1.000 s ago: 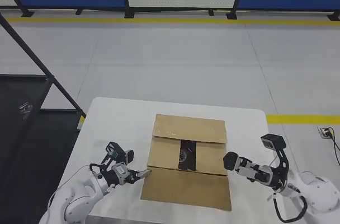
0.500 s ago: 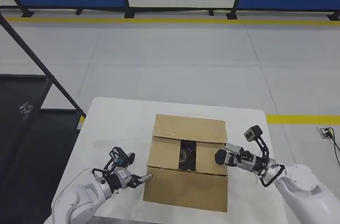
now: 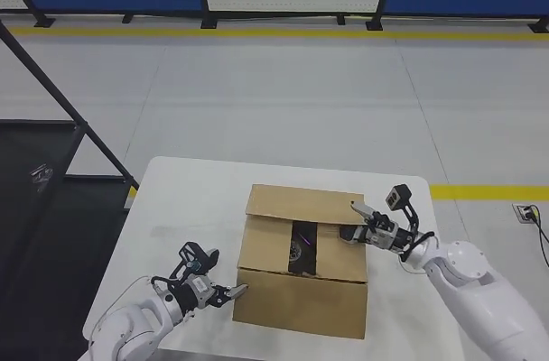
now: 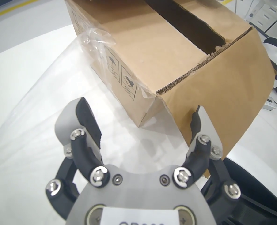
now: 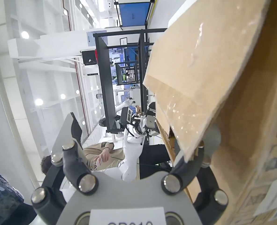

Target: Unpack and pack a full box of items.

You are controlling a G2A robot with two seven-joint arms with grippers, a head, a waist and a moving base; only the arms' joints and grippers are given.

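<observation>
On the white worktop, beside a black frame, sat the brown box, flaps ajar, tape peeling. The left pincer gaped empty at its near corner. The right pincer, equally open, straddled the far flap.

Matt corrugated cardboard box

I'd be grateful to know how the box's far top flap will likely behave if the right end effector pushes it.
The flap looks like corrugated board, so it will probably stay stiff and swing on its crease rather than flop. It looks thin, so it is likely light. The glossy tape at its corner may slip against the right end effector.
</observation>
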